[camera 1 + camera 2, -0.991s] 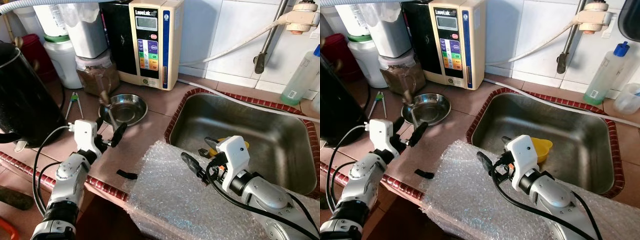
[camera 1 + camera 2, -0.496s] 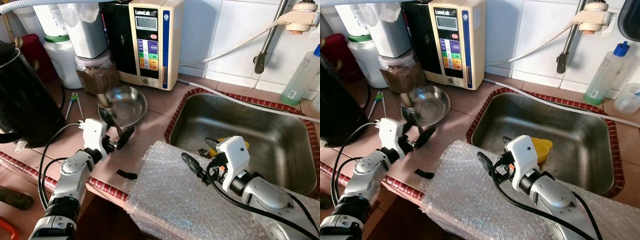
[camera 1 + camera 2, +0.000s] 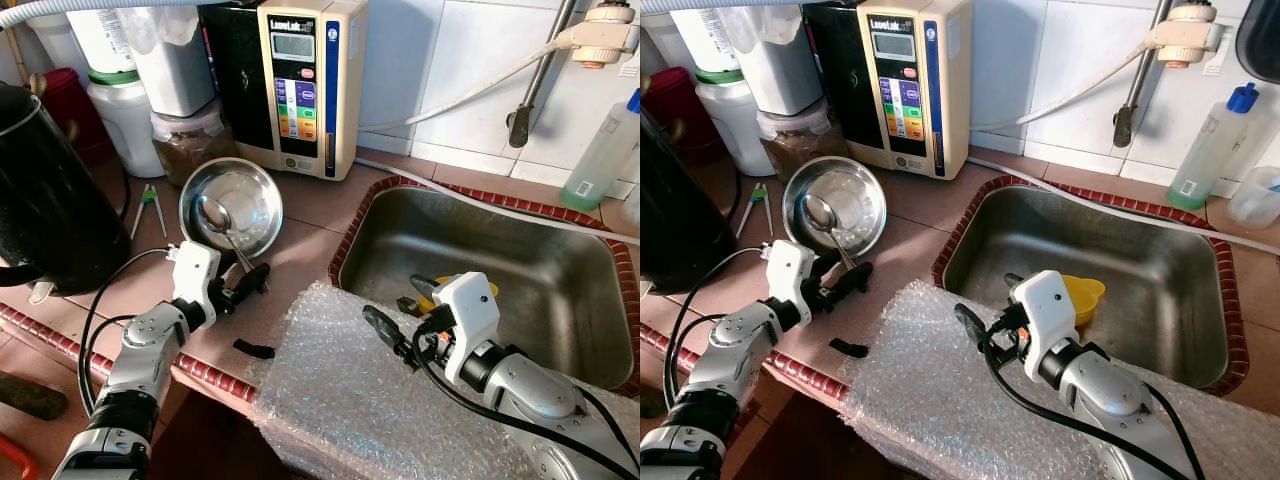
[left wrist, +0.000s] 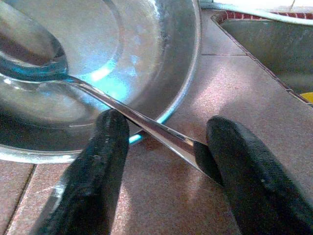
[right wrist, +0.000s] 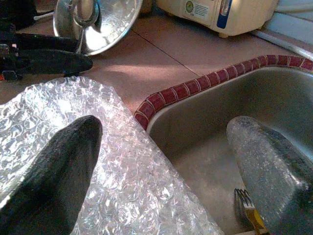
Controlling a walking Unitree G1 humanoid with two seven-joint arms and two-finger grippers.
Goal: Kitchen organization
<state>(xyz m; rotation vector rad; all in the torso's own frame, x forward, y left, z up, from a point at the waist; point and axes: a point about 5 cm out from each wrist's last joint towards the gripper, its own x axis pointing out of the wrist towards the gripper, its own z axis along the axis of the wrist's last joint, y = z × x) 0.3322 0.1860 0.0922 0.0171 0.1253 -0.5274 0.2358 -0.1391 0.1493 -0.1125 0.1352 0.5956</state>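
L gripper (image 3: 243,283) jaws are open around the spoon (image 3: 222,228) handle w/ the steel bowl (image 3: 231,204) tipped up on the worktop (image 3: 310,215), spoon's long axis running from jaws up into bowl; R gripper (image 3: 395,338) is wide open, empty, over bubble wrap (image 3: 350,400) beside sink (image 3: 480,250).

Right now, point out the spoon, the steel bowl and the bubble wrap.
spoon (image 3: 213,213), left eye view, on its scoop
steel bowl (image 3: 259,185), left eye view, on its inner wall
bubble wrap (image 3: 340,400), left eye view, on the middle of the sheet
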